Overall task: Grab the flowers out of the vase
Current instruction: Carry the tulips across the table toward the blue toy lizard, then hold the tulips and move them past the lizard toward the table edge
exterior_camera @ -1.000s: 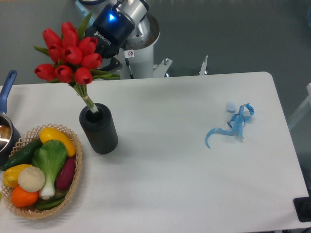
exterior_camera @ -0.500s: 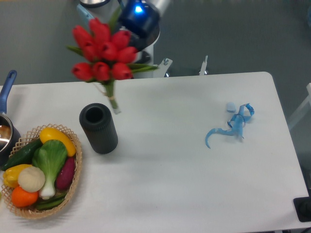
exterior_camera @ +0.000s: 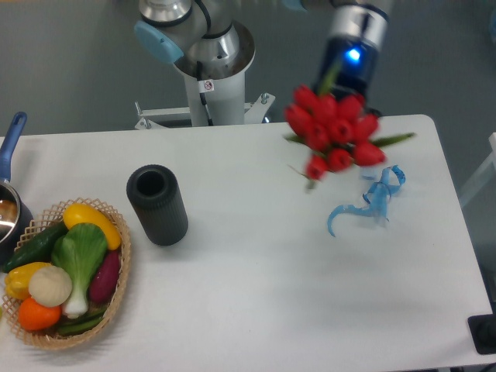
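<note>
Flowers: red tulip bunch was held aloft, blurred, just beside the blue ribbon.
Gripper: fingers were hidden behind the buds; clasped on the flowers.
Vase: was left upright beside the vegetable basket.

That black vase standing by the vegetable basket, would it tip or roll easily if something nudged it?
Probably fairly steady: the vase is a cylinder standing upright on the table. With its hollow top empty it may be lightish, so a firm push could slide it. If toppled, its round ribbed body would likely roll.

One fixed camera looks steeply down on the table.
</note>
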You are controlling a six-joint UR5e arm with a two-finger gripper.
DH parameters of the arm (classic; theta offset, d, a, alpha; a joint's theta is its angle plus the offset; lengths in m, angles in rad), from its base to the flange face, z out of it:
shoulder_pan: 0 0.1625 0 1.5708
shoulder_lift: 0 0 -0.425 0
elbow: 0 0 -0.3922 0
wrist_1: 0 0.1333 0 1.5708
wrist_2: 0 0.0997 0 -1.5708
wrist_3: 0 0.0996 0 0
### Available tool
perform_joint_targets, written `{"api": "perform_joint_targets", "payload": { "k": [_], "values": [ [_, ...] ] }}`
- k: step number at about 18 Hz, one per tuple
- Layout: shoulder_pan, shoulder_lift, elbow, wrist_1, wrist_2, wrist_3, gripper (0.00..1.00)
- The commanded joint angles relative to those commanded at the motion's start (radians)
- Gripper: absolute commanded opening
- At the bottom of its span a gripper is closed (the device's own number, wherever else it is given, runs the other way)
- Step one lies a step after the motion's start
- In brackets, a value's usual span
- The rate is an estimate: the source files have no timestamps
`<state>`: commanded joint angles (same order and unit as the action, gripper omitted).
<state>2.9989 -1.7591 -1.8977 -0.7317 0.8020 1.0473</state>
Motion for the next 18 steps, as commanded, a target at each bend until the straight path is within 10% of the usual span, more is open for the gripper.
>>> {"api": "perform_joint_targets", "payload": {
  "k": [18],
  "values": [
    [-0.064,-0.186,0.227,-0.006,0.364,0.048,0.18]
  ]
}}
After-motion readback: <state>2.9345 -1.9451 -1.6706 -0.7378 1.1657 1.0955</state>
